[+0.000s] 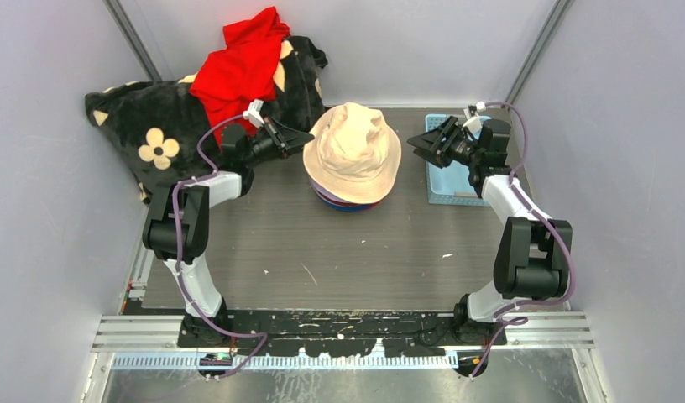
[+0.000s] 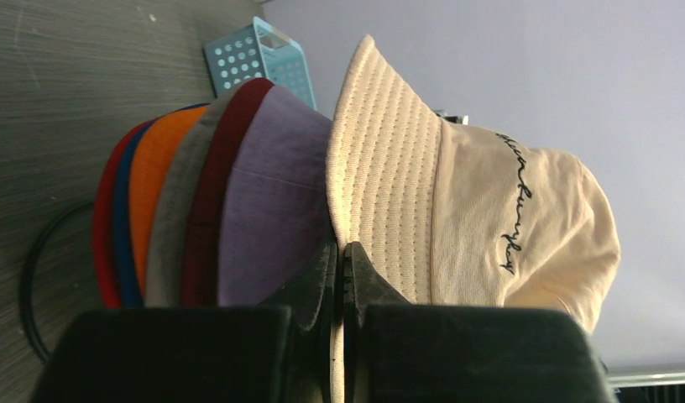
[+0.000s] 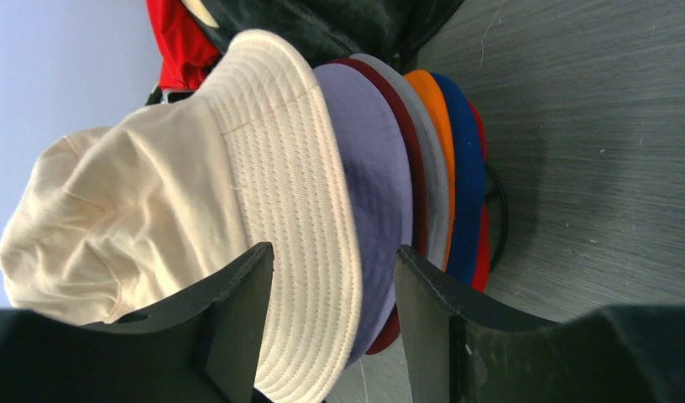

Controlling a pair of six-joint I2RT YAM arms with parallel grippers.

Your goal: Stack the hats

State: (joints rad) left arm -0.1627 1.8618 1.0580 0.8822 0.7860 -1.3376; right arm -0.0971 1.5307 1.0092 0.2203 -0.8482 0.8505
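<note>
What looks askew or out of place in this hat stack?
Little: the cream fabric bucket hat on top has a dented crown, and the coloured brims below peek out only on its near side.

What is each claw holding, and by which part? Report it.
Left claw pinches the cream fabric bucket hat by its brim edge; right claw, open, holds nothing.

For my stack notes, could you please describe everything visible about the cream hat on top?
The cream hat is a soft, cotton-looking bucket hat with a row-stitched floppy brim, a dented crown and black script embroidery. It sits brim-down on top, directly on a lilac hat. The shut left gripper sits at its brim edge.
</note>
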